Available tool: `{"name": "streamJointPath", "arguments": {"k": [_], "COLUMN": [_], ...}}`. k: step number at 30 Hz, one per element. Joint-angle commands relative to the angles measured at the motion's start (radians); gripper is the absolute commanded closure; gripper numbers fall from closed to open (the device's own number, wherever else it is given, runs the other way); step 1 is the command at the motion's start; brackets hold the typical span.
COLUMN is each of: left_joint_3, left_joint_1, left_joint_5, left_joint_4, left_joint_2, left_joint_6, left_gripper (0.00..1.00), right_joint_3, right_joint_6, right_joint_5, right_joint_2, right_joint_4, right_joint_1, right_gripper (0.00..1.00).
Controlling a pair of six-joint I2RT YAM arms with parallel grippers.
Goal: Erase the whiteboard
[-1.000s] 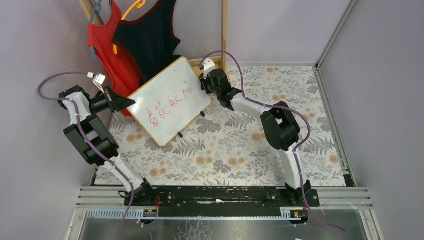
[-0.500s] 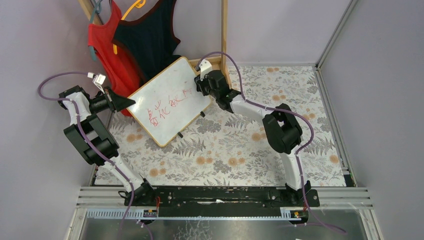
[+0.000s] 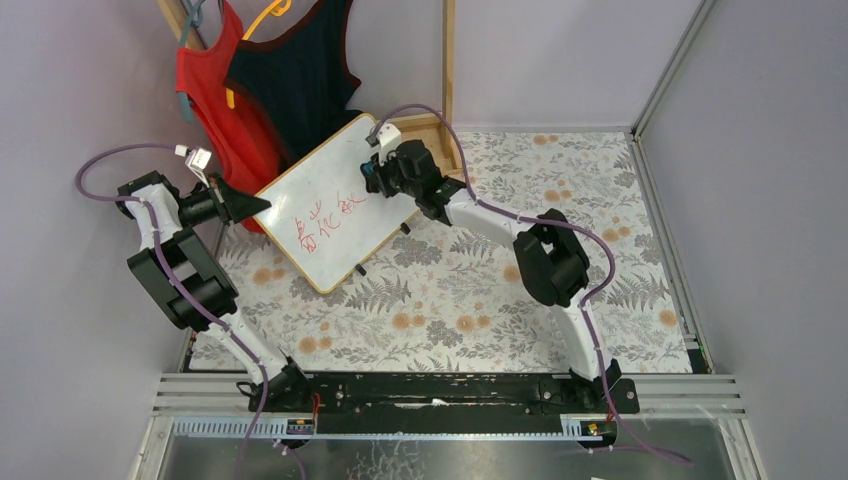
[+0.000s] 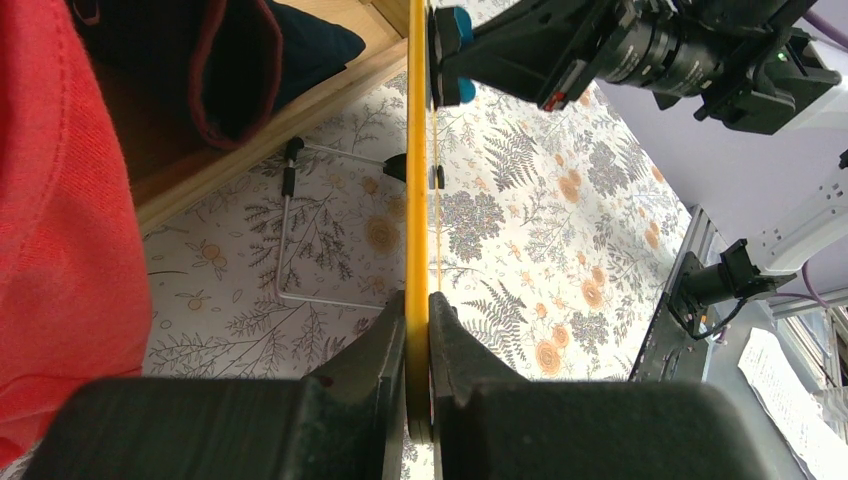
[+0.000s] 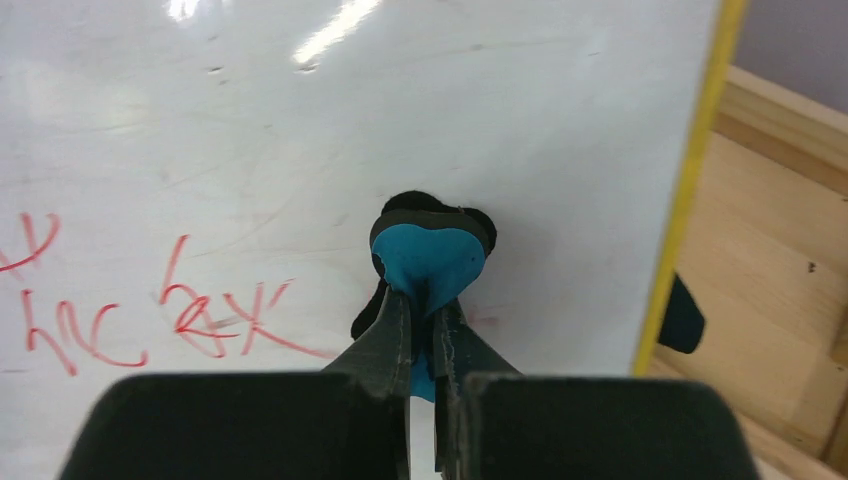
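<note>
The whiteboard [image 3: 335, 200], white with a light wooden frame and red handwriting, stands tilted at the back left of the table. My left gripper [image 3: 258, 205] is shut on its left frame edge [image 4: 417, 250], seen edge-on in the left wrist view. My right gripper [image 3: 372, 175] is shut on a small blue eraser [image 5: 430, 262], which presses against the board face [image 5: 300, 150] just right of the red characters [image 5: 215, 310]. That eraser [image 4: 452, 55] also shows against the board in the left wrist view.
A red top [image 3: 215, 95] and a dark top [image 3: 300, 70] hang behind the board on a wooden rack [image 3: 449, 60]. The board's wire stand [image 4: 300, 240] rests on the floral tablecloth [image 3: 480, 300]. Purple walls close in left and right.
My right gripper has slid left across the board with the eraser, and the rightmost red character is wiped away. The left arm has not moved.
</note>
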Motion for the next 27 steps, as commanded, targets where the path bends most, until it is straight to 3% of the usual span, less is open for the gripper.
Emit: {"name": "streamJointPath", "arguments": {"k": [1, 12, 27], "left_joint_3": [-0.017, -0.022, -0.025], "left_joint_1": [-0.009, -0.009, -0.008], "left_joint_5": [-0.072, -0.078, -0.081], "left_joint_4": [0.030, 0.030, 0.029], "left_joint_2": [-0.007, -0.008, -0.004], "left_joint_6": [0.042, 0.047, 0.049], "left_gripper": [1.00, 1.00, 1.00], "right_joint_3": [-0.020, -0.013, -0.102], "right_joint_6": [0.036, 0.007, -0.006], "right_joint_5": [-0.048, 0.001, 0.037], "right_joint_2": [-0.021, 0.001, -0.030], "right_joint_4": [0.043, 0.017, 0.040], "right_joint_1": [0.050, 0.062, -0.062], "right_gripper": [1.00, 1.00, 1.00]}}
